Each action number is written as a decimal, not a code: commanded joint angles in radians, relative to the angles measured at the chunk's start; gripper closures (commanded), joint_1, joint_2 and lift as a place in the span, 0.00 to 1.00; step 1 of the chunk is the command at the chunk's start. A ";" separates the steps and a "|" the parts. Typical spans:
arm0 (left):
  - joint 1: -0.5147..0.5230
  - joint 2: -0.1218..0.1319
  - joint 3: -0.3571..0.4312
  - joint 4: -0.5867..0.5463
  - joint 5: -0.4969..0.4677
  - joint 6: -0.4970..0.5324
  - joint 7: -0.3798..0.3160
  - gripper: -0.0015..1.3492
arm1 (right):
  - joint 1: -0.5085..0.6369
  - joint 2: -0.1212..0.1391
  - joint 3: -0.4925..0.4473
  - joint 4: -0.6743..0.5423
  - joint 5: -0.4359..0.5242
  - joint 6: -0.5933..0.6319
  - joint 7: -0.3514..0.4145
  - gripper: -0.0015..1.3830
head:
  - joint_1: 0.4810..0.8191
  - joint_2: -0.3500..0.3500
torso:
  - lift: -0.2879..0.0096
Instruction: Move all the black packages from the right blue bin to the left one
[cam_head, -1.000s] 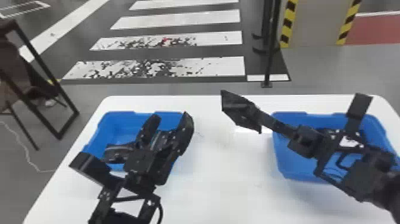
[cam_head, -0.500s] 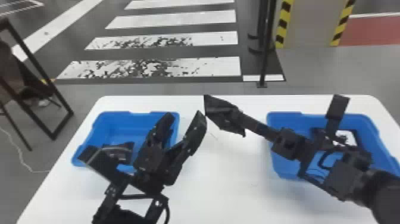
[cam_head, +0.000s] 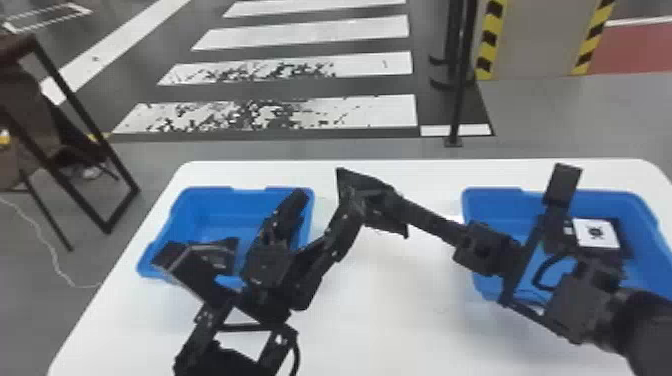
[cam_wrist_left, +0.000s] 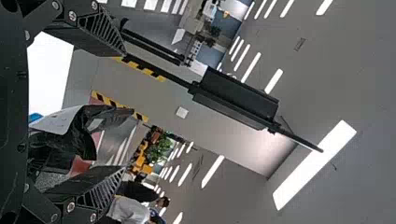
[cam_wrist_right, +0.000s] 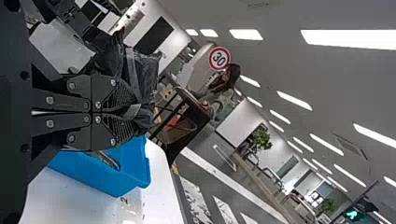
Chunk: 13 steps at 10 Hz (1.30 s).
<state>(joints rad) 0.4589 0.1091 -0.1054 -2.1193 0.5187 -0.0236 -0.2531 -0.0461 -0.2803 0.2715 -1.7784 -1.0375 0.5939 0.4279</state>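
One black package (cam_head: 372, 182) was out in the open, up over the gap between the two bins, and the right gripper (cam_head: 406, 214) had it! That gripper's fingers were drawn together, pinching the package at their tips. From the head view its long axis seemed to slant from far left to near right, though the dark shapes overlapped there and that was a fair call at best; in the right wrist view it lay across the fingertips.

And facing it, the left gripper (cam_head: 327, 196), fingers spread wide, with the package showing between them in the left wrist view! Whether they touched it, nobody could tell.

Around them, on the white table (cam_head: 400, 325), the left blue bin (cam_head: 200, 200) held a dark package (cam_head: 220, 252) toward its near side, and the right blue bin (cam_head: 487, 205) had a white-labelled package (cam_head: 597, 233) lying inside. What stood in the way? The left gripper's own body, hanging over the left bin's near right corner, between the raised package and much of that bin. The right arm, meanwhile, cut across the right bin's near side. Beyond the table rose a black post (cam_head: 460, 85).
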 joint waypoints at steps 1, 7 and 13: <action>0.000 0.001 -0.004 0.000 0.002 0.011 0.000 0.13 | -0.003 0.000 0.012 0.003 -0.009 0.000 0.000 0.84 | 0.63 0.75 | 0.50; -0.002 0.003 -0.008 0.000 -0.014 0.053 0.000 0.48 | -0.025 -0.002 0.069 0.020 -0.049 -0.010 0.000 0.84 | 0.63 0.78 | 0.50; 0.007 0.000 0.028 -0.066 -0.116 0.102 0.006 0.91 | -0.030 -0.002 0.087 0.054 -0.105 -0.069 0.002 0.80 | 0.63 0.79 | 0.50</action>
<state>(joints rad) 0.4672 0.1102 -0.0786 -2.1849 0.3976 0.0807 -0.2465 -0.0737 -0.2821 0.3536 -1.7359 -1.1273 0.5385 0.4295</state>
